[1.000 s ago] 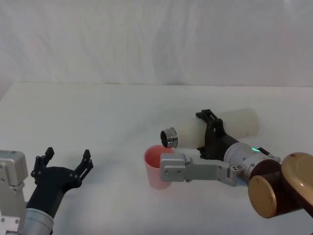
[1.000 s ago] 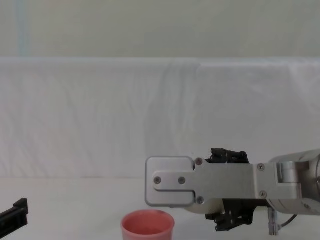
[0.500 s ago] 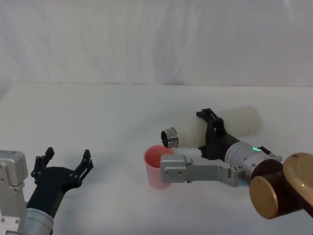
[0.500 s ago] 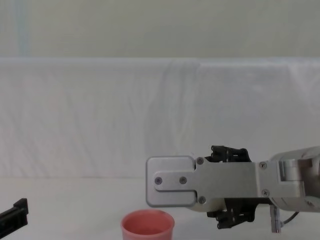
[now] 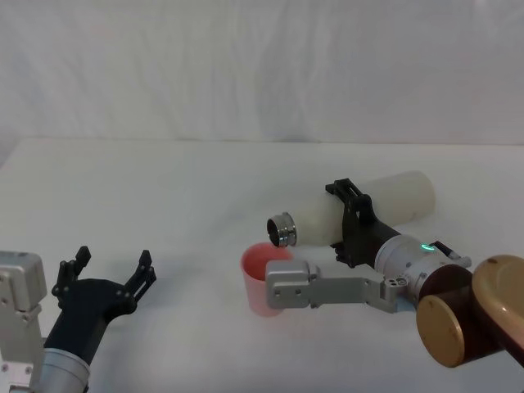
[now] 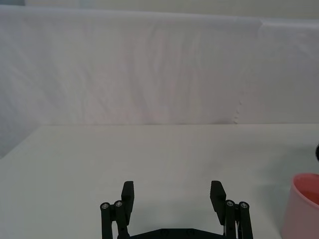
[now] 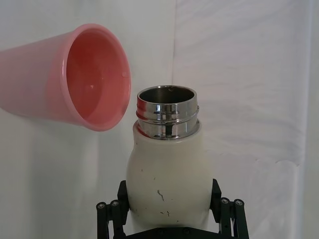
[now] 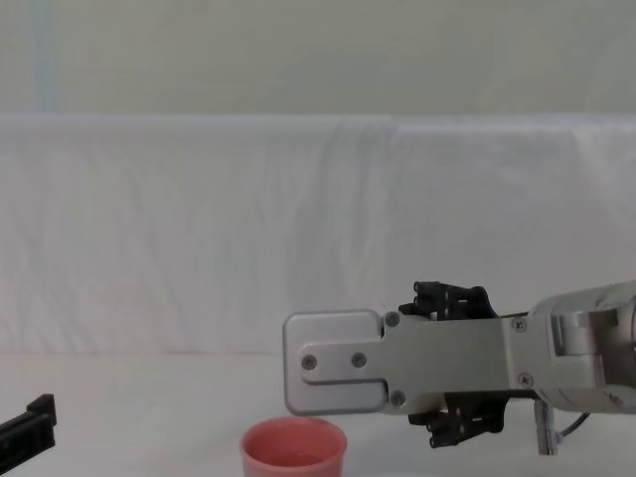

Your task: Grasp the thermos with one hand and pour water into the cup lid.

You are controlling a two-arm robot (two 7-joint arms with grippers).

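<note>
You are looking at a staged robot test bench, a lab-style recording setup rather than a home or kitchen.

A plain white worktop [image 5: 164, 188] runs across in front of you with no household clutter on it, and at 12 o'clock a wrinkled white cloth backdrop [image 5: 262, 65] hangs along its far edge, closing off the room behind. In the chest view you see the backdrop's top edge with a pale bare wall [image 8: 318, 50] above it. The light is even and flat, and everything around the bench is kept white and bare.
</note>
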